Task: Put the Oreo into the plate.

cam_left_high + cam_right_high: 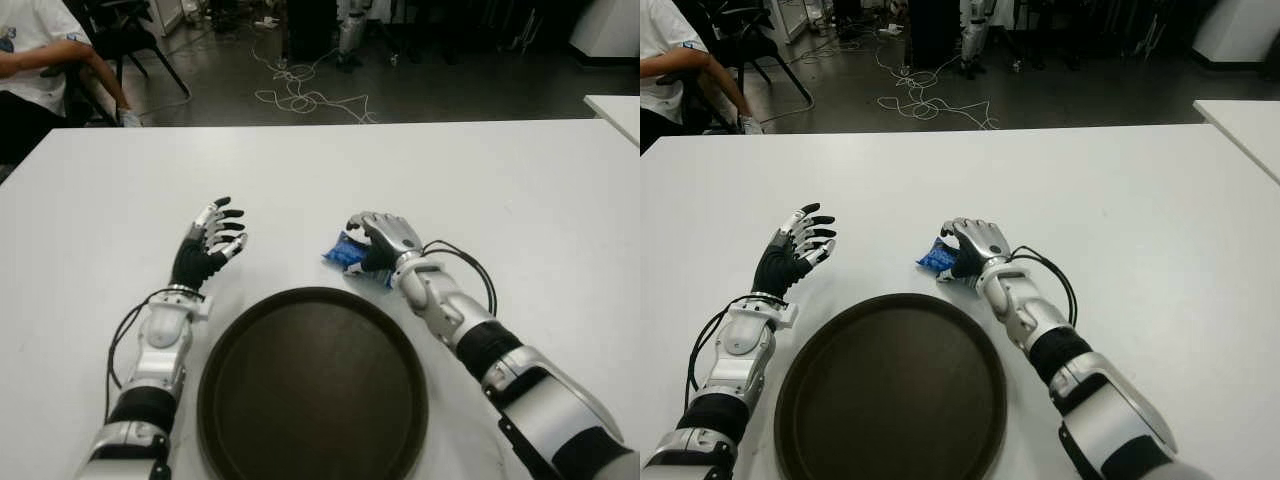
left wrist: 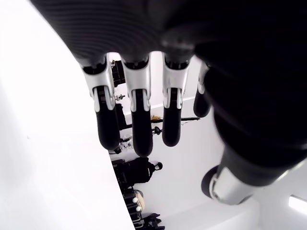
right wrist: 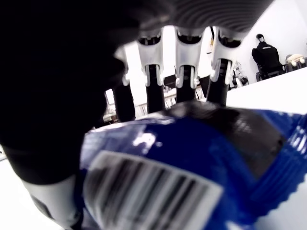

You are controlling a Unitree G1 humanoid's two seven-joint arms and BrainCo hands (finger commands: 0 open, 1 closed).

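The Oreo (image 1: 345, 250) is a small blue packet lying on the white table (image 1: 480, 190), just beyond the far right rim of the round dark brown plate (image 1: 312, 400). My right hand (image 1: 380, 240) covers the packet from its right side, fingers curled over it. In the right wrist view the blue packet (image 3: 192, 163) with its barcode fills the palm under the bent fingers (image 3: 184, 72). My left hand (image 1: 215, 240) shows to the left of the plate with its fingers spread, holding nothing. The plate holds nothing.
A person (image 1: 35, 60) sits on a chair past the table's far left corner. Cables (image 1: 300, 95) lie on the floor beyond the far edge. Another white table's corner (image 1: 615, 110) shows at the far right.
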